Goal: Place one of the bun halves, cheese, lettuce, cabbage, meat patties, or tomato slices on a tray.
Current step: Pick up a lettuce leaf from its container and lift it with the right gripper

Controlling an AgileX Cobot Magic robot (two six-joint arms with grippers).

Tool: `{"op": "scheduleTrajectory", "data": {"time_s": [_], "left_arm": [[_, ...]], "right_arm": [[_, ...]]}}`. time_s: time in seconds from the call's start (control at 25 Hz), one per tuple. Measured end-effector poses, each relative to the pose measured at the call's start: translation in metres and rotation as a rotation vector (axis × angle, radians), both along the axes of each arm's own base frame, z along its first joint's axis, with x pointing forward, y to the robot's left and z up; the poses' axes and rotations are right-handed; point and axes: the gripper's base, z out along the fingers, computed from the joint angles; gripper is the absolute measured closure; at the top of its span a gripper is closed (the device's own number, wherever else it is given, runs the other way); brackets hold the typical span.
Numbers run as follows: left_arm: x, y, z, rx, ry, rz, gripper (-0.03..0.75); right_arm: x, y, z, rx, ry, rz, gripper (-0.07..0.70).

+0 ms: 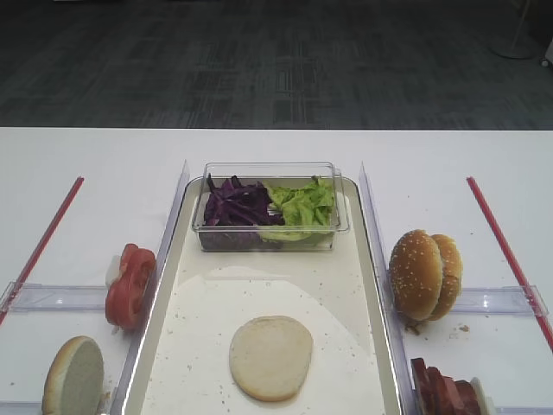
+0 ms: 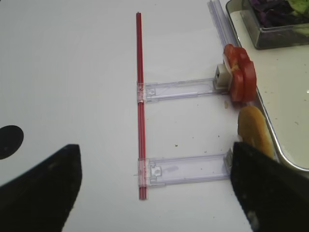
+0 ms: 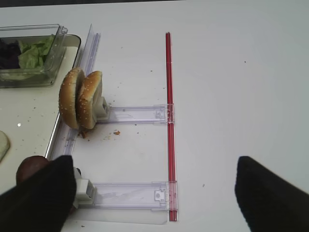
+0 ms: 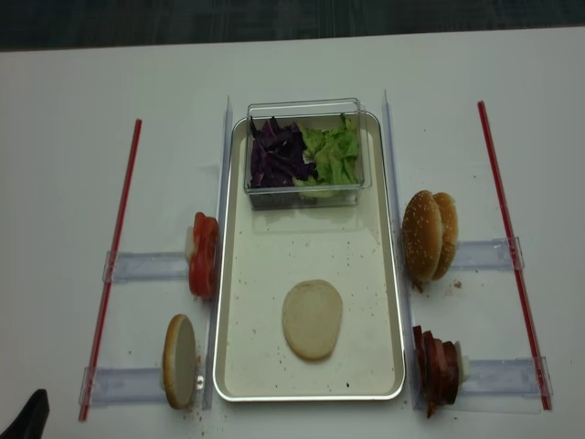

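Note:
A bun half [image 1: 270, 357] lies flat, pale cut face up, on the floor of the long metal-rimmed tray [image 1: 373, 259]. Two more bun halves [image 1: 425, 274] stand on edge to the tray's right, and another [image 1: 73, 373] stands to its left. Tomato slices [image 1: 130, 285] stand left of the tray, and meat patties [image 1: 445, 387] at the front right. Cabbage [image 1: 238, 205] and lettuce [image 1: 302, 205] fill a clear tub. No cheese shows. My right gripper [image 3: 154, 193] hovers open well away from the patties [image 3: 31, 169]. My left gripper [image 2: 154, 191] is open, its right finger well short of the left bun half [image 2: 255, 130].
Red strips [image 4: 114, 265] [image 4: 512, 247] run along both sides of the table, joined to clear plastic rails [image 4: 146, 266] [image 4: 489, 253] that hold the food rows. The clear tub [image 4: 306, 187] sits at the tray's far end. Crumbs dot the tray floor.

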Motion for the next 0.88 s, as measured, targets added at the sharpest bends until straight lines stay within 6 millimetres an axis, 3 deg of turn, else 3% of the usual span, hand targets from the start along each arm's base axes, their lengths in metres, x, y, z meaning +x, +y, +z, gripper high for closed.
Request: {"op": "scheduleTrajectory", "data": {"time_s": [0.88], "left_arm": [[-0.0001, 0.0000, -0.0001, 0.000, 0.002, 0.000, 0.139]], "right_arm": [[0.0045, 0.0000, 0.0002, 0.003, 0.032, -0.002, -0.046]]}}
